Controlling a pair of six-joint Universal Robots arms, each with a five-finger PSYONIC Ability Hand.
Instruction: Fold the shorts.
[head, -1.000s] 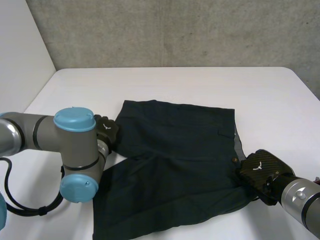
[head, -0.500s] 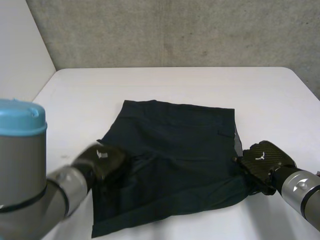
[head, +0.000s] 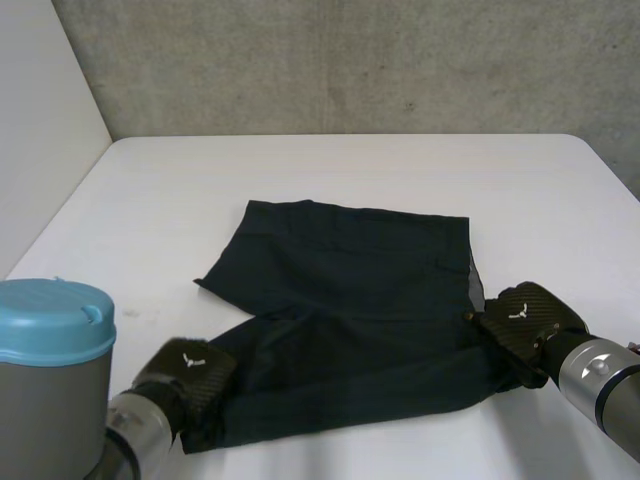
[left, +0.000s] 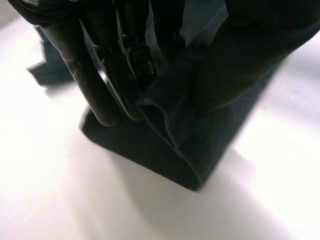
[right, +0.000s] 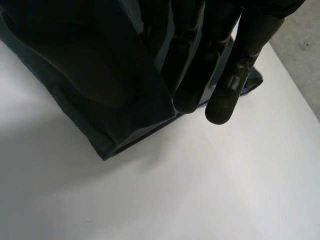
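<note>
The left hand (head: 188, 368) grips the dark shorts (head: 350, 300) at their 7 o'clock corner, where the cloth is bunched up. The right hand (head: 522, 318) pinches their edge at 4 o'clock. The shorts lie spread in the middle of the white table (head: 330, 170).

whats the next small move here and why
Probably lift both hands together and carry the near edge toward the far edge. The left hand pinches the near left corner of the dark green fabric shorts, the right hand pinches the near right corner, and the rest lies flat on the white table.
</note>
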